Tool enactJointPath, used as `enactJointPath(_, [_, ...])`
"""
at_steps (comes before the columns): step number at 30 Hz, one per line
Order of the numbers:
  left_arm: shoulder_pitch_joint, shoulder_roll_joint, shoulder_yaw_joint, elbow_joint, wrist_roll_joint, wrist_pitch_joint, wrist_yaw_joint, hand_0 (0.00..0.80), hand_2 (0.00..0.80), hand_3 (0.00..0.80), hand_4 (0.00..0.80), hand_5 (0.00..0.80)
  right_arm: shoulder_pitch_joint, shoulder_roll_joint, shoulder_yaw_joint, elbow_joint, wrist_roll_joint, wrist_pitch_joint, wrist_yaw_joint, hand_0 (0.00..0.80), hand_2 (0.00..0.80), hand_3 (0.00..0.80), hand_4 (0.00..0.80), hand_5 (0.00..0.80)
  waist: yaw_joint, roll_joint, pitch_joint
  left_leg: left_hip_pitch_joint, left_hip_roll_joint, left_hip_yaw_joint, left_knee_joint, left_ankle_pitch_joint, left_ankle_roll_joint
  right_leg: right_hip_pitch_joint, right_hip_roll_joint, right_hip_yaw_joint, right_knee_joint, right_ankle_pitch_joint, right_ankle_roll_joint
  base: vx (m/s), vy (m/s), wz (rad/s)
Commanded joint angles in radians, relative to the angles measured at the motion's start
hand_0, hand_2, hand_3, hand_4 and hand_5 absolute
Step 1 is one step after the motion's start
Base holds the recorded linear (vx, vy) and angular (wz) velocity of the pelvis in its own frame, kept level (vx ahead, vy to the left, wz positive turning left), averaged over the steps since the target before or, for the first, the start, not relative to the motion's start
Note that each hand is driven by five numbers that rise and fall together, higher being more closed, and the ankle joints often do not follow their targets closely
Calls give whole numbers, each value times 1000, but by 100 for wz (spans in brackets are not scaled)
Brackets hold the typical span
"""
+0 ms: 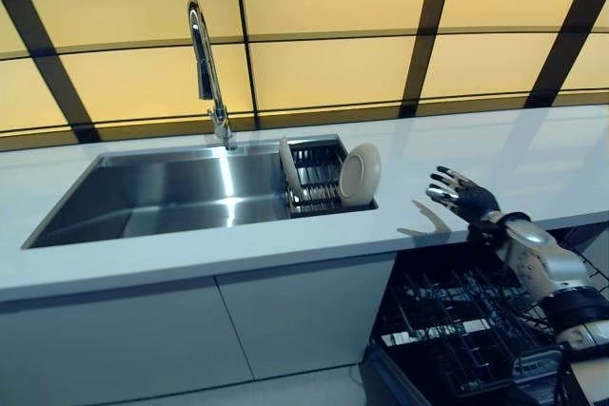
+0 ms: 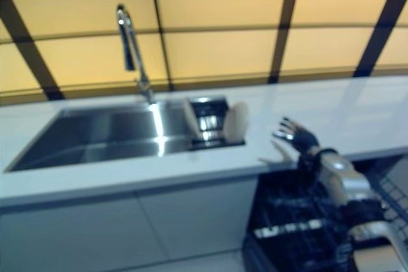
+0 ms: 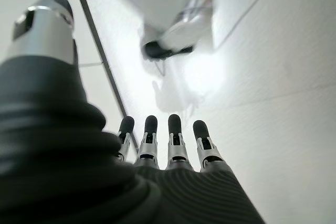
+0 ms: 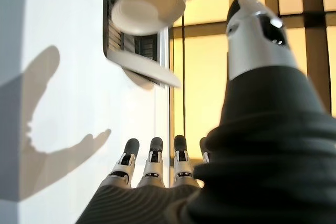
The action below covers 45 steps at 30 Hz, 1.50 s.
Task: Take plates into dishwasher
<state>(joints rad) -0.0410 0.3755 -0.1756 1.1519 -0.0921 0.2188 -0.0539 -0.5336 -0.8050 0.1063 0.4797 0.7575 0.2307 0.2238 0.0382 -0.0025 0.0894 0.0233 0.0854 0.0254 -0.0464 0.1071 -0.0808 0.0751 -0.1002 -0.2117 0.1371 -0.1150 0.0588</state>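
Nearest, low right: dishwasher (image 1: 447, 330) door open, dark rack (image 1: 457, 325) pulled out, no plates visible in it. Just above, right hand (image 1: 459, 195) hovers over the front edge of the white countertop (image 1: 285, 244), fingers spread and relaxed, holding nothing. Further back, a small drying rack (image 1: 319, 178) sits at the right end of the sink (image 1: 162, 199); two plates stand in it, a round plate (image 1: 360, 175) leaning at its right side and a second plate (image 1: 289, 170) on edge at its left. Faucet (image 1: 206, 68) behind the sink, yellow panelled wall beyond. Step, as I judge it: reach phase of the first pick, nothing loaded yet. Next move calls for the right hand to go forward and left to the round plate, close on its rim, lift it clear of the rack wires, then swing down to the dishwasher rack. Risk: the plate leans, could slip from a thin-rim pinch. View differences: right wrist view shows both plates past the straight fingers (image 4: 152, 163) and confirms an empty palm; eye views alone show the dishwasher. Left hand (image 3: 173, 150) shows only in left wrist view, fingers straight, unladen, pointing at bare floor.
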Motion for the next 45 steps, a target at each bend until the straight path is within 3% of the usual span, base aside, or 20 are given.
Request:
enactJointPath(1, [-53, 55, -24, 13, -7, -3, -30, 0, 0, 0, 0, 0, -56, -5, -40, -32, 0, -42, 44, 0, 0, 0, 0, 0, 36, -54, -13, 5, -7, 2, -11, -16, 6, 28, -95, 61, -154, 179, 78, 79, 103, 7])
enactJointPath(11, [-66, 54, -34, 21, 0, -23, -26, 0, 0, 0, 0, 0, -67, -1, -62, -14, -6, -58, 7, 0, 0, 0, 0, 0, 44, -78, 0, -8, -36, 25, -16, -44, 43, -15, -135, 70, -159, 227, 122, 29, 99, 3])
enactJointPath(15, [-62, 63, -43, 16, 17, -22, -29, 0, 0, 0, 0, 0, -48, 6, -75, -11, -7, -55, -19, 0, 0, 0, 0, 0, 45, -85, 8, -19, -48, 27, -10, -46, 62, -48, -167, 97, -52, 273, 122, 45, 86, -2])
enactJointPath(16, [-60, 72, -46, 12, 24, -20, -34, 0, 0, 0, 0, 0, -32, 8, -78, -15, -4, -59, -30, 0, 0, 0, 0, 0, 39, -83, 16, -18, -52, 23, -6, -48, 71, -75, -163, 114, 19, 296, 119, 56, 62, -2])
enactJointPath(19, [-63, 81, -47, 11, 22, -21, -36, 0, 0, 0, 0, 0, -17, 10, -81, -17, -6, -61, -37, 0, 0, 0, 0, 0, 22, -82, 26, -3, -56, 6, -14, -51, 76, -103, -131, 139, 25, 292, 112, 102, 36, 6])
enactJointPath(22, [-74, 87, -42, 1, 18, -29, -33, 0, 0, 0, 0, 0, -3, 1, -86, -9, -1, -70, -39, 0, 0, 0, 0, 0, -6, -85, 45, 28, -69, -11, -21, -74, 81, -144, -61, 143, -39, 265, 106, 74, -28, 18])
enactJointPath(28, [-62, 65, -24, 14, 23, -66, -27, 0, 0, 0, 0, 0, -37, -10, -76, 19, 3, -70, -50, 0, 0, 0, 0, 0, 16, -89, 41, 35, -77, -17, -29, -82, 80, -109, -45, 107, -142, 266, 105, 6, -86, 22])
enactJointPath(45, [-54, 49, -70, 7, 26, -43, -38, 0, 0, 0, 0, 0, -125, -19, -41, 63, -23, -49, -115, 0, 0, 0, 0, 0, 25, -84, 38, 59, -64, -10, -41, -92, 65, -70, -49, 81, -183, 262, 105, 44, -18, 1])
